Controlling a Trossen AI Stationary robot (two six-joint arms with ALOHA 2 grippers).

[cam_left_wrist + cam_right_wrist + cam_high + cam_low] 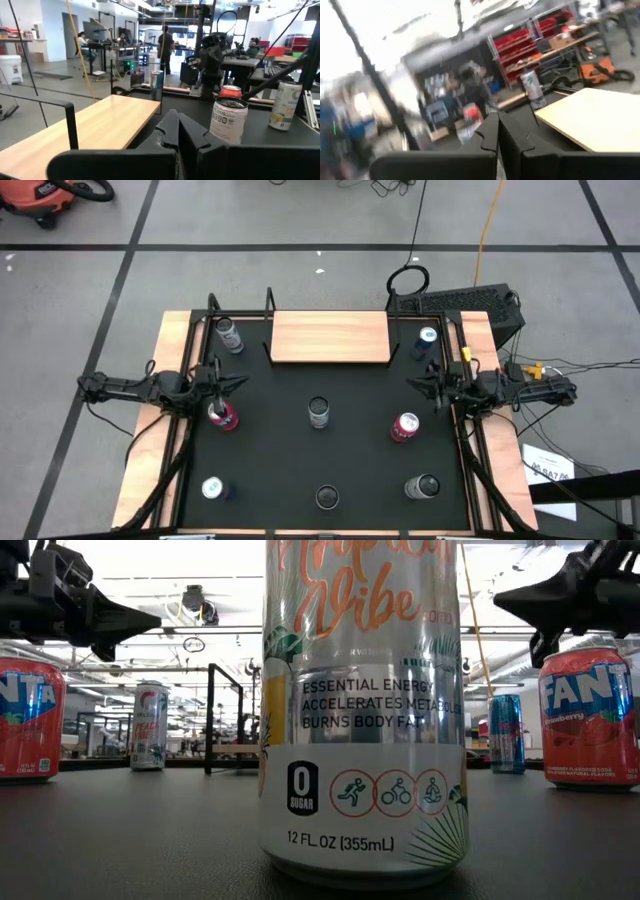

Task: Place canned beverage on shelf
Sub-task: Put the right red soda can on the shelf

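Note:
The light-wood shelf [330,337] with black end rails lies at the mat's far middle; it also shows in the left wrist view [100,125]. Several cans stand upright on their bases on the black mat: a silver one at the centre [319,412], a red one left [222,415], a red one right [404,427]. My left gripper [243,381] is shut and empty above the mat, just beyond the left red can. My right gripper [410,384] is shut and empty, beyond the right red can. Both sets of fingers show closed in their wrist views [177,131] [497,131].
A silver can [230,335] stands left of the shelf and a blue can [428,338] right of it. Three more cans stand along the near edge [212,488] [327,498] [422,486]; the middle one fills the low view [362,710]. People show in the room beyond [165,42].

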